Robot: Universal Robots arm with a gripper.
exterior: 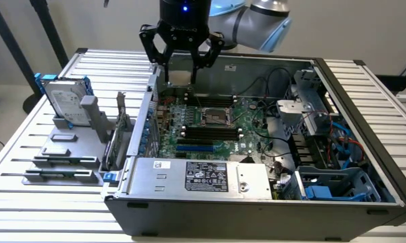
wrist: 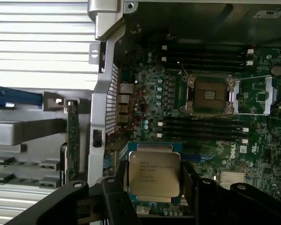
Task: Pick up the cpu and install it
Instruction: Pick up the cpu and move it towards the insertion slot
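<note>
My gripper (exterior: 179, 81) hangs above the open computer case's far-left corner, shut on the cpu (exterior: 179, 76), a small flat square chip with a dull silver top. In the wrist view the cpu (wrist: 153, 174) sits flat between the two black fingers (wrist: 191, 183) of the gripper (wrist: 153, 185), printed side facing the camera. The open cpu socket (exterior: 215, 117) lies on the green motherboard (exterior: 247, 132), below the gripper and toward the exterior view's right. The same socket (wrist: 209, 95) shows with its metal frame, some way off from the held chip.
Dark memory slots (exterior: 210, 133) lie beside the socket. A silver power supply (exterior: 196, 174) fills the case's near side, with cables and a drive cage (exterior: 324, 152) at the exterior view's right. Outside, a hard drive in a blue frame (exterior: 66, 104) stands on a grey fixture (exterior: 61, 162).
</note>
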